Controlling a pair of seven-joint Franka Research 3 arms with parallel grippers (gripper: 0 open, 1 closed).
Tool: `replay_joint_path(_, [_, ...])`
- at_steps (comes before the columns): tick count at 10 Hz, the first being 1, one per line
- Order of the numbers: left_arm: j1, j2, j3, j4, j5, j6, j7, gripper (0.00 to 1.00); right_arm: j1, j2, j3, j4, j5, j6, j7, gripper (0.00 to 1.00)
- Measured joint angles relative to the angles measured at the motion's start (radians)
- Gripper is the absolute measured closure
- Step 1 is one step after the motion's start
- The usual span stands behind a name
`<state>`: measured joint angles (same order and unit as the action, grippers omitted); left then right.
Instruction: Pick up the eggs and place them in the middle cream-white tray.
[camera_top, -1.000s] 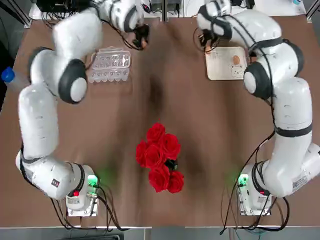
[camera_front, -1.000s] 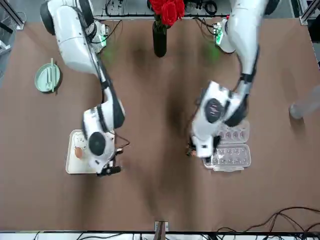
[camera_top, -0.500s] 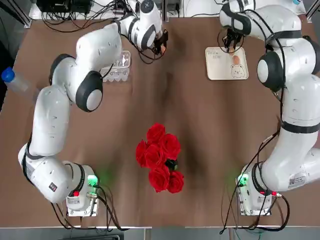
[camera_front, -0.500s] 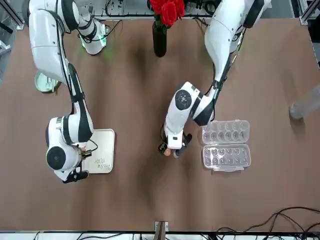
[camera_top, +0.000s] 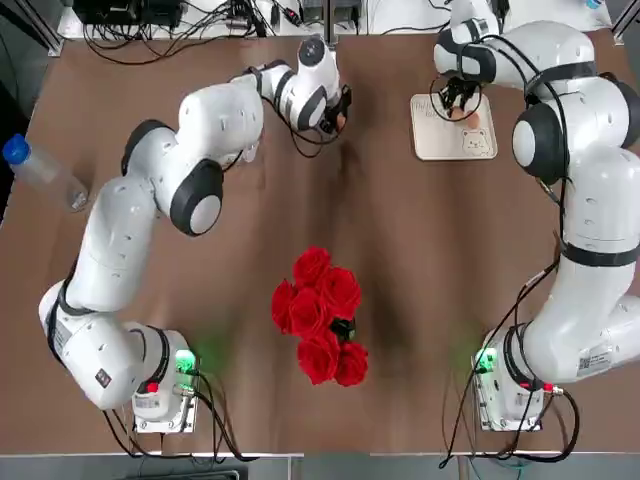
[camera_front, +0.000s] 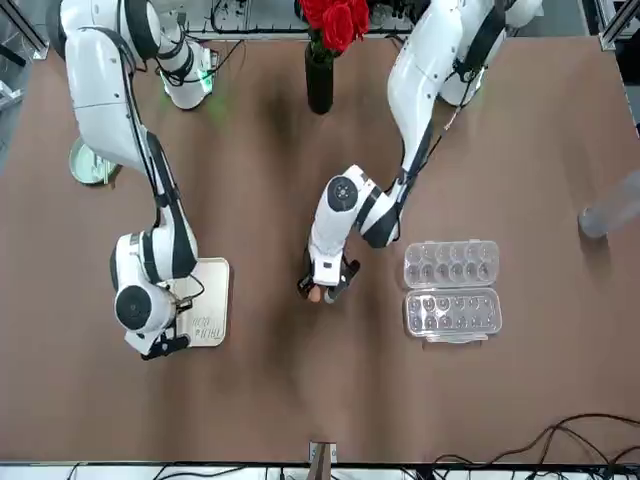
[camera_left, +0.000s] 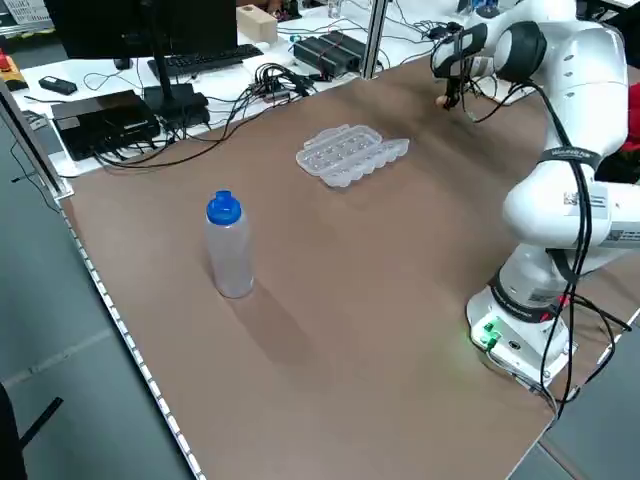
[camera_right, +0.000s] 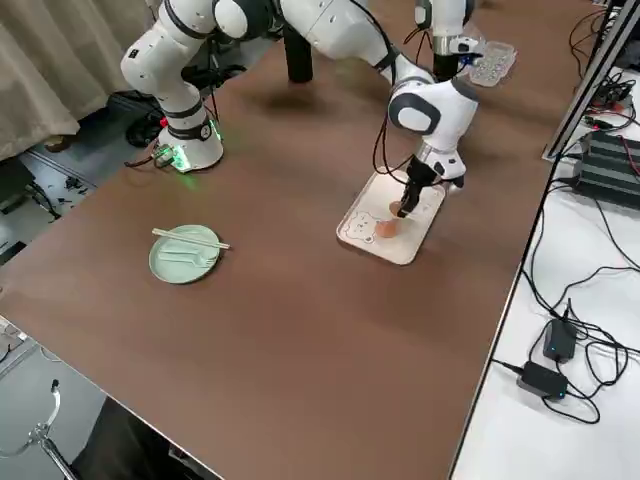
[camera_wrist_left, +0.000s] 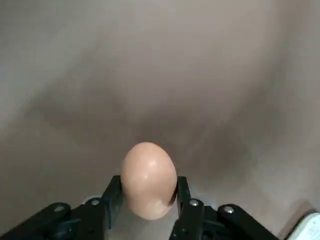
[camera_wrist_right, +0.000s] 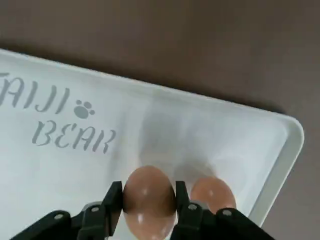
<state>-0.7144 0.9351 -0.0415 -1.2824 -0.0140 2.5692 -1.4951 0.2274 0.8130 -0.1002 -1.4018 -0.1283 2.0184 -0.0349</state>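
Overhead, the right gripper hung over the flat cream-white rounded-square tray, jaws clamped on a small light-brown oval egg, long axis upright between the fingers. A second egg already lay on the tray just beside it, so the release probably needed space on the free side. The left gripper pinched a third egg above bare brown table, with the tray well off toward the right arm. Grey lettering on the tray read "TAIJI BEAR" with a paw print.
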Motion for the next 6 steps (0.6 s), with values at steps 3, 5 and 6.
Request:
replay_joint_path(3, [-0.009, 0.024, 0.001, 0.000, 0.000, 0.000, 0.000, 0.52, 0.000, 0.000, 0.000, -0.007, -0.002, 0.034, 0.000, 0.52])
replay_joint_path(5, [-0.012, 0.031, 0.001, 0.000, 0.000, 0.000, 0.001, 0.52, 0.000, 0.002, 0.000, -0.009, -0.005, 0.040, 0.000, 0.52])
replay_joint_path(6, [-0.015, 0.032, 0.001, 0.000, 0.000, 0.000, 0.002, 0.50, 0.000, 0.004, 0.001, -0.010, -0.008, 0.047, 0.000, 0.52])
